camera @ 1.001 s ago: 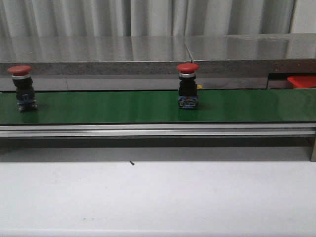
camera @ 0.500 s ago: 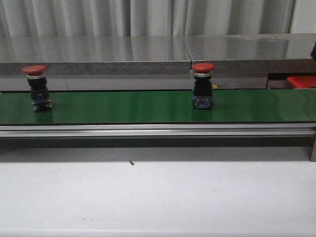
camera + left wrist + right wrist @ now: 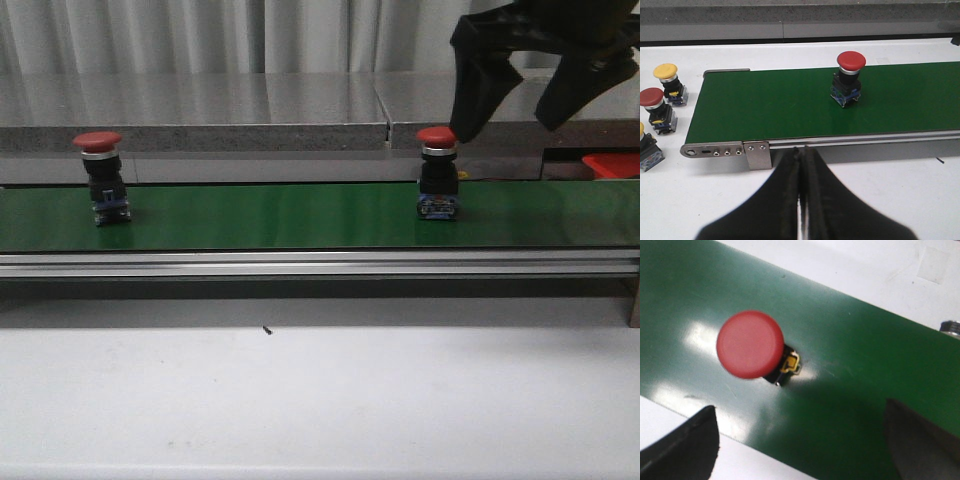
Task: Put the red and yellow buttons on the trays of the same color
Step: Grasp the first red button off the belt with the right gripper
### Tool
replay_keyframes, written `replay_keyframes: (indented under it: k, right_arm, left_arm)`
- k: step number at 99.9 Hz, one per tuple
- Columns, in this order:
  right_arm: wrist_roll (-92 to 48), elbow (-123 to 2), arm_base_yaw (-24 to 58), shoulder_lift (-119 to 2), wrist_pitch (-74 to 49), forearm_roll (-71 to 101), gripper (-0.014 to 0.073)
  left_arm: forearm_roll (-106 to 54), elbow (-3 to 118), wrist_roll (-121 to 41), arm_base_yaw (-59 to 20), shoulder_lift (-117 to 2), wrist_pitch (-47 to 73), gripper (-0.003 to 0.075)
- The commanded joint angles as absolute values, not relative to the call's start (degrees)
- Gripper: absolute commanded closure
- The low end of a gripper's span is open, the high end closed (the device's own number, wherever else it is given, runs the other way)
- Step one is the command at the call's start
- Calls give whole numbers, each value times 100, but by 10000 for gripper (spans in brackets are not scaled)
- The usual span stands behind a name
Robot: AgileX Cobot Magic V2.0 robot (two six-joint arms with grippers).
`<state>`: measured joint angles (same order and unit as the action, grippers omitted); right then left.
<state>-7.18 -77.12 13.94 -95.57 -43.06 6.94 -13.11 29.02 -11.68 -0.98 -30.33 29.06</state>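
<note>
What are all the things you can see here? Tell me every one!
Red buttons on belt: two, red caps, one near the left, one near the right under the open gripper.
Spare buttons: three off the belt's end, one yellow, one red, one cut off at the picture's edge.
Conveyor belt: one, green, across the table.
Red tray: one, far right, partly seen.
Table: one, white.
Right gripper: black, open, above the belt.
Left gripper: black, shut, empty.

Right gripper [image 3: 520,90] lower, jaws spread wide, left gripper [image 3: 801,165] higher, jaws pressed together
</note>
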Motion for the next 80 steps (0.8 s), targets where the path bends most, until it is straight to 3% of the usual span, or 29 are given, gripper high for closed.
replay_keyframes:
  k: [1,44,53,70,80]
  right_arm:
    - [-787,-8182,1394,-9548,-4195,840,-62]
    - [-787,-8681,1394,-10187,-4260,867,-44]
    - [-787,-8681,1394,-10281,-4392,861,53]
    - [-782,-8700,1388,-10313,-4459,861,379]
    - [-782,-8827,1367,-10300,-4738,839,480]
  left_arm:
    - [-1410,3052,-1158,-138,-3035,2481,739]
    - [-1410,3052,-1158,-138,-3035,2481,739]
    - [-1410,3052,-1158,-138,-3035,2481,739]
    - [-1410,3052,-1158,-138,-3035,2481,739]
    - [-1410,3052,-1158,-138,-3035,2481,739]
